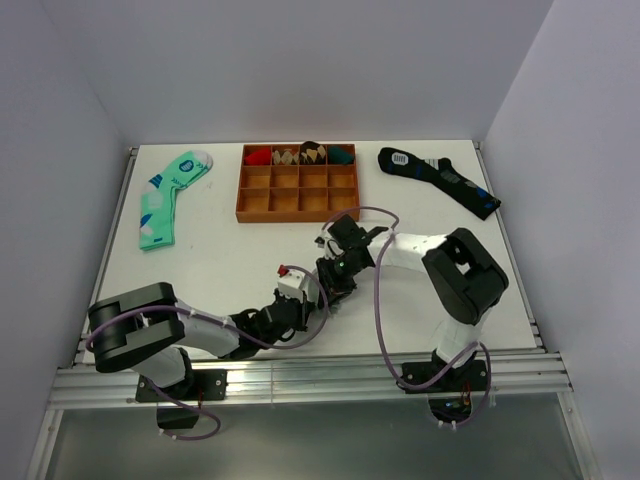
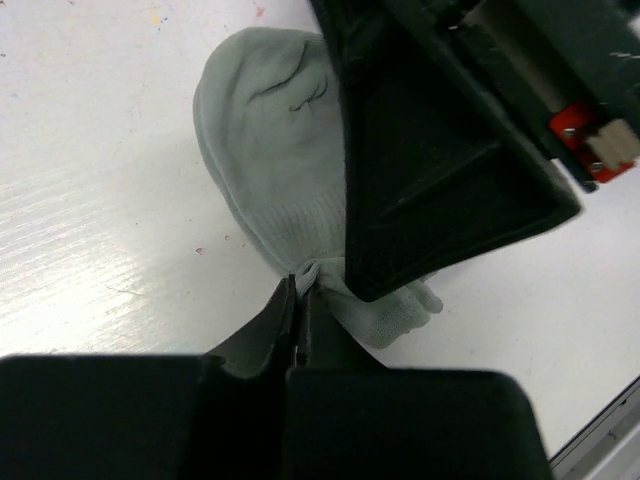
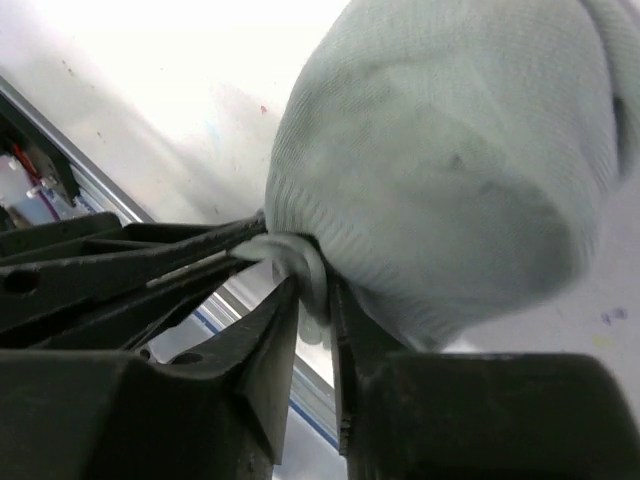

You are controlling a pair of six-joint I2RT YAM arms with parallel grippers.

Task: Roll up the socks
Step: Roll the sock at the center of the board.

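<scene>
- Left gripper [image 2: 301, 292]: on my left wrist view the jaws are almost fully together, with only a sliver between them. They nip a small pucker of knit at the ribbed edge of the socks [image 2: 265, 150].
- Right gripper [image 3: 313, 285]: the jaws are narrowly parted and a rolled fold of the same light-grey fabric is clamped between them. The rest of the bundle bulges above the fingertips.
- Both grippers bite at nearly the same spot. In the right wrist view the left one's fingers come in from the left and meet the fold.
- Socks: they sit on the white table [image 1: 230, 260], near its middle and in front of the wooden tray [image 1: 298, 216]. From the top view I can barely see them under the two wrists. The rounded end appears to rest on the surface.
- Mint-green sock [image 1: 165, 195] at far left and navy sock [image 1: 440, 180] at far right both lie flat, well apart from the grippers.
</scene>
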